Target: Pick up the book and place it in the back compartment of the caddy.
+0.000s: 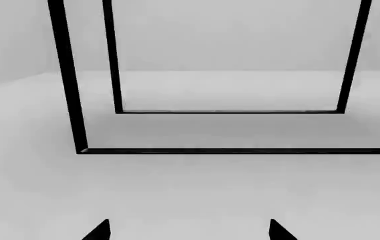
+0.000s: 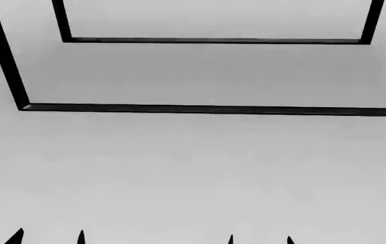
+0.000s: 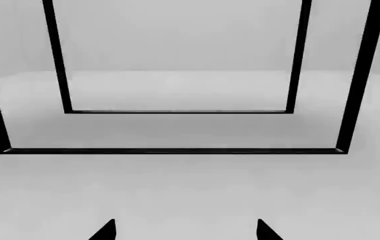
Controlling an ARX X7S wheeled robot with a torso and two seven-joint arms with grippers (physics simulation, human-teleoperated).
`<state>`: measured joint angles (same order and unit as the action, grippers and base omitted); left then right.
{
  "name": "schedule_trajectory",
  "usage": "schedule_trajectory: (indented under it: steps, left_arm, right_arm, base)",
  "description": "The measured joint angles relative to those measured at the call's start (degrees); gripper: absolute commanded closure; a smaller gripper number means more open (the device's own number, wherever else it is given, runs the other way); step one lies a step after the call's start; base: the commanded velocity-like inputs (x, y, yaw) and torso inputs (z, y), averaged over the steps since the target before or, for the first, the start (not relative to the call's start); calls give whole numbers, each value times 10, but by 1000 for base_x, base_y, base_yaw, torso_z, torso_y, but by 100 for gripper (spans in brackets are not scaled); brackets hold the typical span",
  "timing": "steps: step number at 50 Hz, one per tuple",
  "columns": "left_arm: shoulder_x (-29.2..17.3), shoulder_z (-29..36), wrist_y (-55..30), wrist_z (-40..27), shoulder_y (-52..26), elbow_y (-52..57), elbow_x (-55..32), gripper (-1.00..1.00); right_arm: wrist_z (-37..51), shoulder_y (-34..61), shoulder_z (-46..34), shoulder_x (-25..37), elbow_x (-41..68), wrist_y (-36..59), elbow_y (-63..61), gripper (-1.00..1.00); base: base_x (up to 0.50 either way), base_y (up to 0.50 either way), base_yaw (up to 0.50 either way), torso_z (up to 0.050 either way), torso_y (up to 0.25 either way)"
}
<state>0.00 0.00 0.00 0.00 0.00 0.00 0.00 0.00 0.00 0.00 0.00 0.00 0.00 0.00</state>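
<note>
Both grippers, left (image 1: 188, 231) and right (image 3: 185, 230), spread wide and empty above bare grey floor (image 2: 193, 173); book and caddy nowhere in view, nearer arm impossible to tell.

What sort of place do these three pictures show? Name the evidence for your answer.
Probably a simulated room with a table, not an empty one: a plain pale grey floor, thin black frame bars standing on it, and blank grey walls behind. No book or caddy is in view; only the open gripper tips of the left gripper and right gripper show.
</note>
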Motion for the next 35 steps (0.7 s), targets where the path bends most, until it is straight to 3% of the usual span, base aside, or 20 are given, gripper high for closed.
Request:
schedule_trajectory:
  steps: [25,35]
  left_arm:
    - [-27,33,-16,-30,4,18,-33,-100]
    - [-40,36,-85,-49,-5,98,-51,-100]
  right_arm:
    - [31,-4,-33,26,28,-15,-5,-100]
    - [43,-1,-48,46,33,70,-130,-100]
  base:
    - [0,0,0,0,0]
    - [0,0,0,0,0]
